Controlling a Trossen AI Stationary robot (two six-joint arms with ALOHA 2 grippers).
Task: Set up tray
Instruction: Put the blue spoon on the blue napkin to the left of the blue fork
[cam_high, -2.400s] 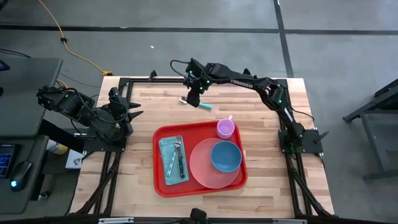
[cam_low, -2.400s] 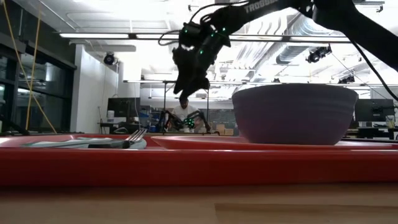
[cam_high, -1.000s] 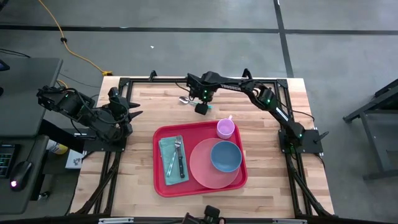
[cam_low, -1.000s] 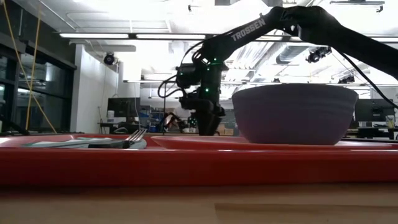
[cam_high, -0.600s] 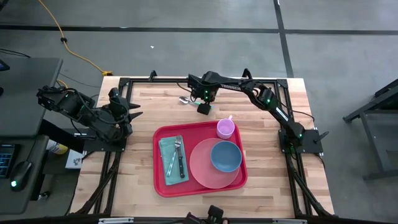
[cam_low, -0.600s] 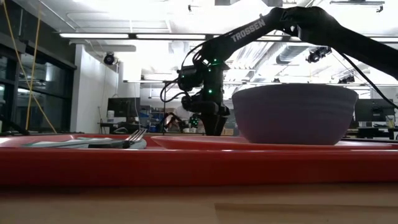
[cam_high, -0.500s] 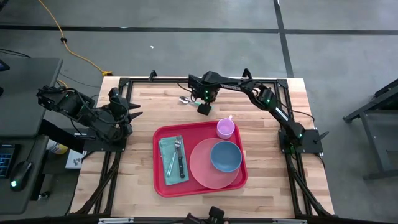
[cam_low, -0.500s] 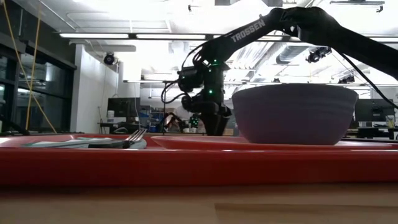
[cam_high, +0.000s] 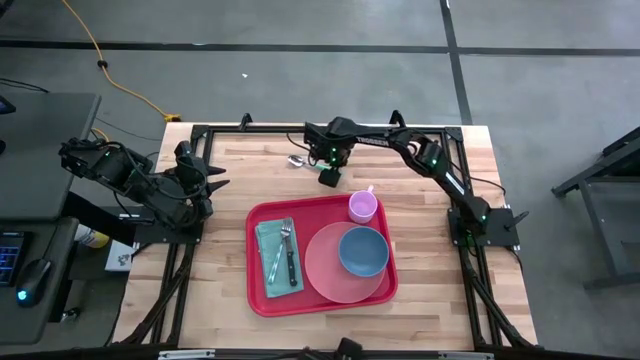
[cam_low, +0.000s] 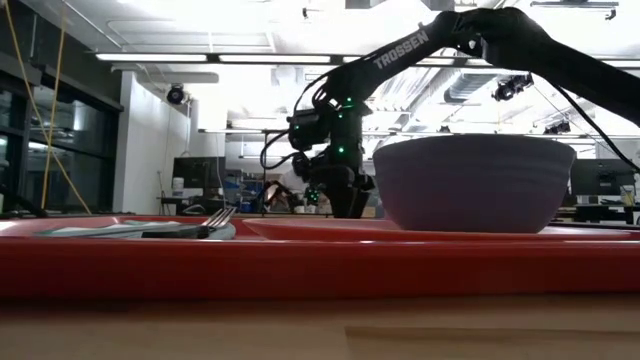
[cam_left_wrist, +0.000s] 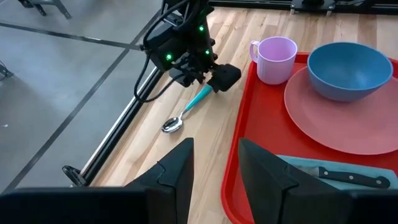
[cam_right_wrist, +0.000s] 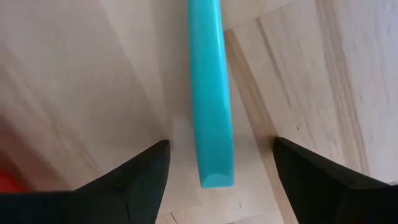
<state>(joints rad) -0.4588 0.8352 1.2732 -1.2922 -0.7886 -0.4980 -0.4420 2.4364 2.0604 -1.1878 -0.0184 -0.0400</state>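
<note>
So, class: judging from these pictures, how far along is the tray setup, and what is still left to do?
Done: the tray already holds napkin, fork, knife, plate, bowl and cup. In hand: the right gripper, open, straddles the teal handle of the spoon lying on the table. Left: gripping and carrying it over. The left gripper waits open at the table's edge.

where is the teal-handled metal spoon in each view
High view: teal-handled metal spoon on bare wood beyond the red plastic tray, under the right gripper.
Low view: not visible.
Left wrist view: spoon beside the tray's edge.
Right wrist view: only the handle, between the fingers.
Shared landmark: right gripper.
</note>
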